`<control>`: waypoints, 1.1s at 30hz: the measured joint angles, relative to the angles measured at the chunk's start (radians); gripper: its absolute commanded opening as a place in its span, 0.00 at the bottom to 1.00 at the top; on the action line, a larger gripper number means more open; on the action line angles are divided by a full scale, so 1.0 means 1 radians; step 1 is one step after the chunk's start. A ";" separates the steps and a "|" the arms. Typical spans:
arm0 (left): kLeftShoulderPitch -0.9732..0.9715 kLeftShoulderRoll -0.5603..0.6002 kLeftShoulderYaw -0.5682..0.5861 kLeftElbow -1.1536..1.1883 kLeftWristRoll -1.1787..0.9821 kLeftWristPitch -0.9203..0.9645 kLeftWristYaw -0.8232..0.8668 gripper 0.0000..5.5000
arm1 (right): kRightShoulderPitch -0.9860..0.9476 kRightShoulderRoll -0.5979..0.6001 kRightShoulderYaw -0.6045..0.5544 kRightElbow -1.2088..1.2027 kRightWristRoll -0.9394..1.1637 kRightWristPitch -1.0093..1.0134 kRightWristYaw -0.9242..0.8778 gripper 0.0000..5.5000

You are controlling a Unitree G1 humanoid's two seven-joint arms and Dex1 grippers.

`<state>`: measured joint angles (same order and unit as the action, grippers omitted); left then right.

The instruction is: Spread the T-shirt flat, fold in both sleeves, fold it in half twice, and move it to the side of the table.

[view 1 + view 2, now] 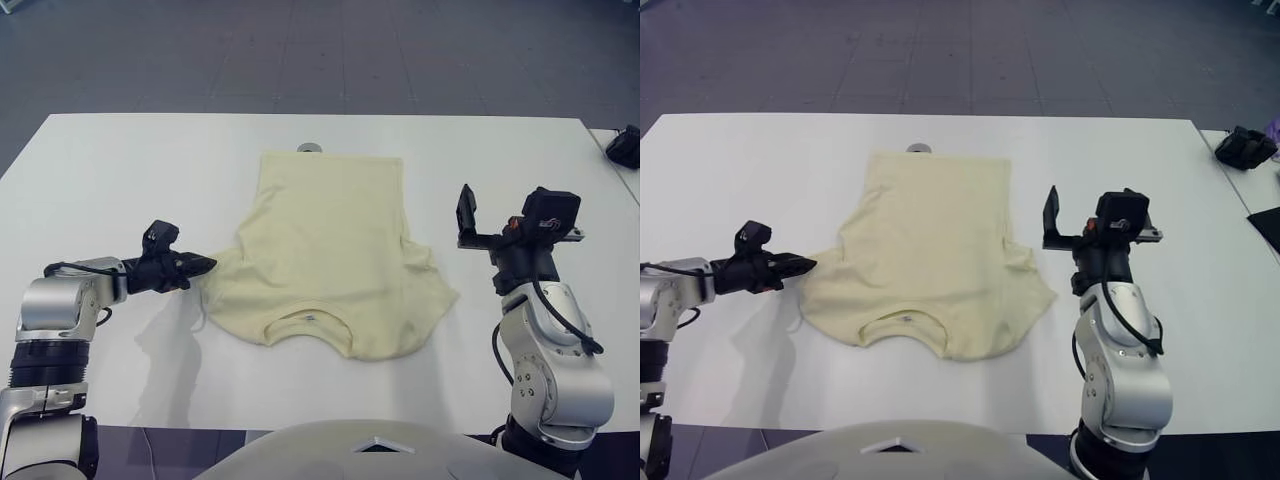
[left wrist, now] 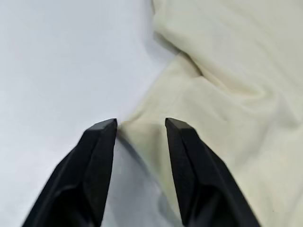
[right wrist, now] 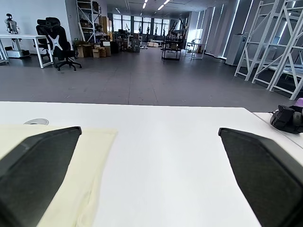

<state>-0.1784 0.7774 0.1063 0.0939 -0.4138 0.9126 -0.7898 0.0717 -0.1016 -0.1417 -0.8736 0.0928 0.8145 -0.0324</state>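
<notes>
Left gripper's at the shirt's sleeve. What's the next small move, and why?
Probably close the left gripper on the tip of the sleeve. Its open fingers straddle the sleeve's edge on the table, and the T-shirt lies spread with that sleeve not yet folded in, so a grip comes before the fold.

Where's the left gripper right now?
In the left eye view, the left gripper sits at the table's left side, open around the T-shirt's sleeve tip.

T-shirt [image 1: 325,260] — soft matt cloth; table [image 1: 120,170] — smooth
</notes>
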 measured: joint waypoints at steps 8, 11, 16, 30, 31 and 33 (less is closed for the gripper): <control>-0.018 0.002 -0.030 0.009 0.020 -0.012 -0.010 0.01 | -0.005 0.000 0.002 0.000 -0.003 0.000 -0.001 0.98; -0.017 0.002 -0.035 -0.002 0.018 -0.006 -0.021 0.01 | -0.007 -0.001 0.002 0.000 -0.003 0.000 0.000 0.98; -0.021 0.002 -0.028 0.014 0.018 -0.008 -0.020 0.01 | -0.012 -0.001 0.004 0.000 -0.009 0.000 0.000 0.98; -0.071 0.076 0.075 0.111 -0.025 0.027 -0.072 0.01 | 0.008 0.024 0.016 -0.002 -0.041 -0.018 -0.033 0.98; -0.076 0.074 0.079 0.104 -0.037 0.041 -0.071 0.01 | 0.011 0.028 0.017 -0.002 -0.046 -0.021 -0.035 0.98; -0.083 0.071 0.083 0.081 -0.057 0.063 -0.072 0.01 | 0.017 0.030 0.020 -0.003 -0.050 -0.025 -0.041 0.98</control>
<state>-0.2616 0.8488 0.1894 0.1751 -0.4706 0.9759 -0.8615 0.0886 -0.0714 -0.1219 -0.8771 0.0425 0.7896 -0.0734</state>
